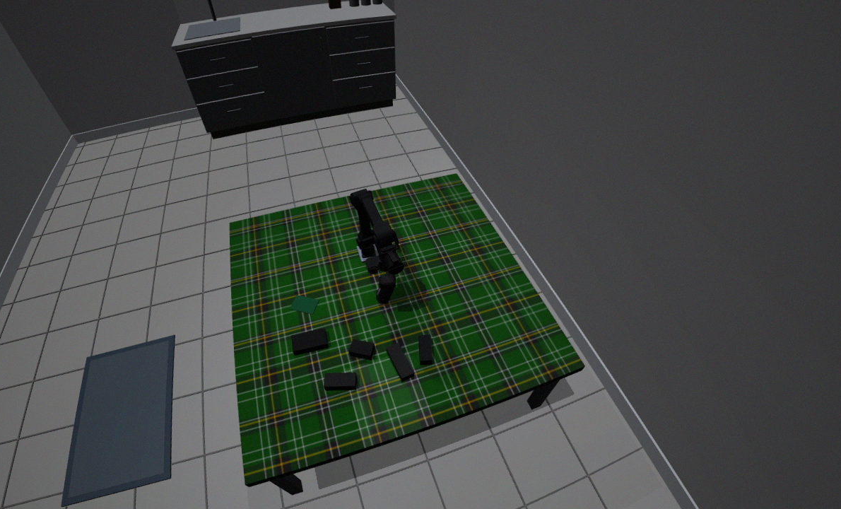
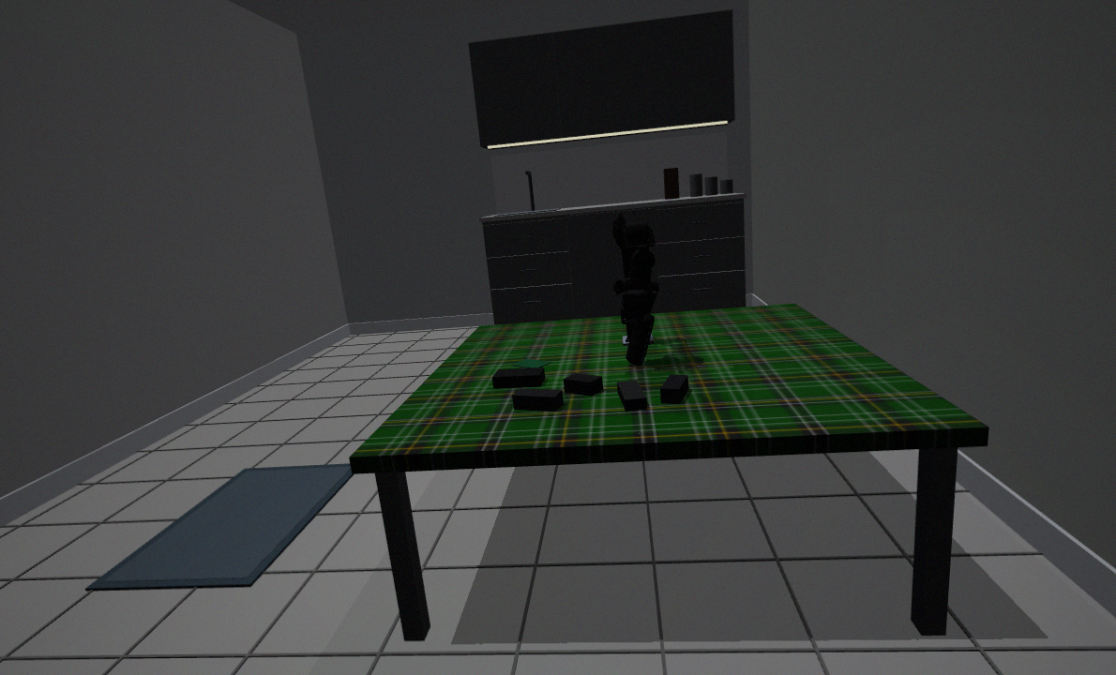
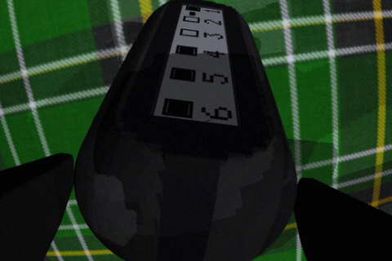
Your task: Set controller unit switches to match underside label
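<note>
Gripper [image 1: 386,280] [image 2: 635,332] [image 3: 186,183] has its two fingers pressed on the sides of the dark switch box [image 1: 384,290] [image 2: 637,351] [image 3: 188,143]. The box looks held up in the air and tipped, with its label [image 3: 196,65] turned to the wrist camera. From 1 to 6 the squares look full, empty, empty, full, full, full.

The sides are round, so the box could roll or slip if the grip is weak. If the gripper lets go too high, it could drop and land on its side. Putting it down crooked could bump a switch. The dim light could make a square easy to read wrong.

In the top view, left of the gripper, a green card [image 1: 304,304] [image 2: 528,364] and a big block [image 1: 309,341] [image 2: 518,378] lie on the plaid table [image 1: 492,316] [image 2: 797,402]. Four smaller blocks [image 1: 361,348] [image 2: 582,384] run rightward below the gripper. Farther out, a blue mat [image 1: 119,418] [image 2: 234,524] is left on the tiles, cupboards [image 1: 297,75] [image 2: 612,251] stand behind, and a grey wall [image 1: 695,189] [image 2: 965,209] is right.
</note>
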`<act>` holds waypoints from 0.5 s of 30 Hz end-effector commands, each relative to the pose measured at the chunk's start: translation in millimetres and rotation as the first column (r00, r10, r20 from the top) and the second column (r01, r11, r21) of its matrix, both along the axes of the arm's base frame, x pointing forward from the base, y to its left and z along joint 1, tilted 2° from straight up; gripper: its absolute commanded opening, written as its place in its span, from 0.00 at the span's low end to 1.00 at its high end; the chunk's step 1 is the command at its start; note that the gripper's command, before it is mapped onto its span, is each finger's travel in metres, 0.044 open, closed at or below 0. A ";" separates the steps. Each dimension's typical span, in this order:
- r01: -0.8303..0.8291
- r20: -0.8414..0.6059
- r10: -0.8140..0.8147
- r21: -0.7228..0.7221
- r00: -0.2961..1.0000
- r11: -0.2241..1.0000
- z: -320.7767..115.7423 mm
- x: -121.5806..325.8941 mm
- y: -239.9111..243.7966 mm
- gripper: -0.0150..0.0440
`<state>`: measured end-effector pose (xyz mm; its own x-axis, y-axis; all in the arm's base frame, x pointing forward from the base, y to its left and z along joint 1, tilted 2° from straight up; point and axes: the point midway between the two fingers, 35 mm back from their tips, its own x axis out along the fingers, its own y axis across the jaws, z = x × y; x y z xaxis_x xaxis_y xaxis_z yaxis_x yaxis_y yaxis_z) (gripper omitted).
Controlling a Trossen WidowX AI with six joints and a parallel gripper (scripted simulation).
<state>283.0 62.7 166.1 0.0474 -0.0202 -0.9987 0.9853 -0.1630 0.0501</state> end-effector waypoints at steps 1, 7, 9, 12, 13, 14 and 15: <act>-0.001 -0.009 0.001 -0.009 1.000 1.000 -2.0 -1.9 -6.7 0.83; -0.001 -0.009 0.001 -0.010 1.000 1.000 -1.6 -2.7 -11.6 0.83; -0.001 -0.009 0.001 -0.010 1.000 1.000 -1.4 -3.0 -13.2 0.83; -0.001 -0.009 0.001 -0.010 1.000 1.000 -1.3 -3.4 -15.6 0.83; -0.001 -0.009 0.001 -0.010 1.000 1.000 -1.2 -3.5 -16.4 0.83; -0.001 -0.009 0.001 -0.010 1.000 1.000 -1.2 -3.7 -17.2 0.83; -0.001 -0.009 0.001 -0.010 1.000 1.000 -1.1 -3.8 -18.1 0.83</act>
